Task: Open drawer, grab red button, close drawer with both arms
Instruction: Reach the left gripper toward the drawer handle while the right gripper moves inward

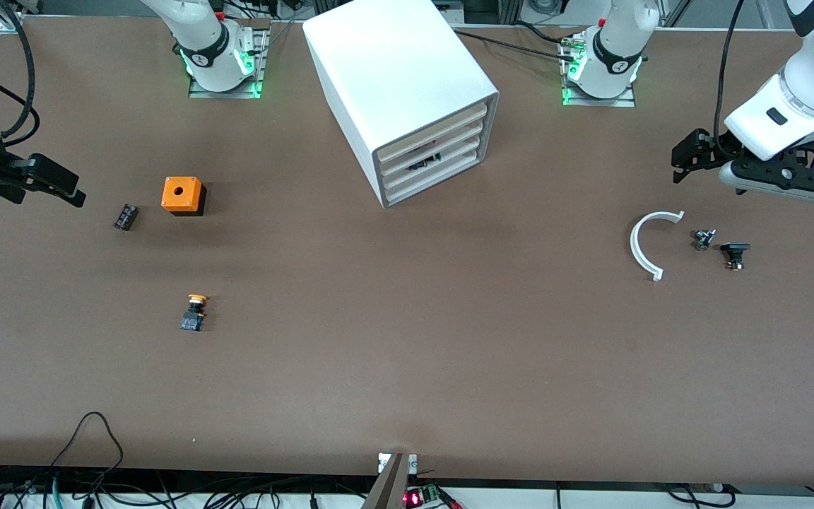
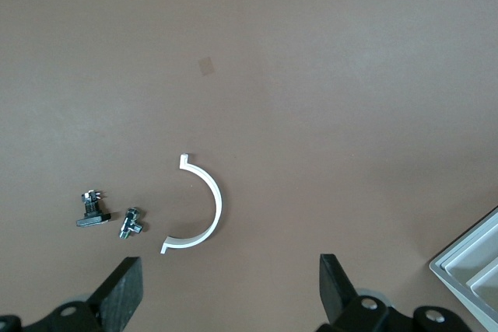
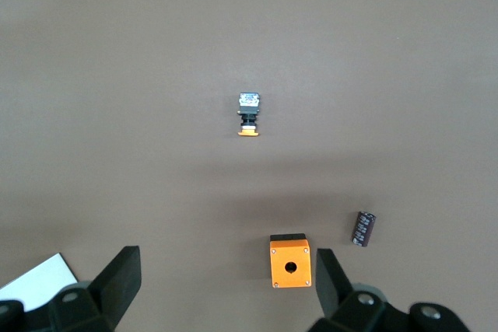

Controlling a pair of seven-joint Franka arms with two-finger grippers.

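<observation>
Drawers, four cream-fronted trays, sit stacked in the white cabinet, their fronts about level with one another. The cabinet stands mid-worktop, close to the arms' bases. A small dark thing with a speck of red shows in a gap between the middle fronts; I cannot tell whether it is the button.

The left tool hangs over the left arm's end of the worktop, its fingers apart and holding nothing. The right tool hangs over the right arm's end, its fingers also spread and holding nothing.

Below the left tool lies a white half-ring, with two small dark fittings just beside it. Near the right tool sit an orange cube with a hole, a dark cylinder beside it, and an orange-capped button nearer the front camera.
</observation>
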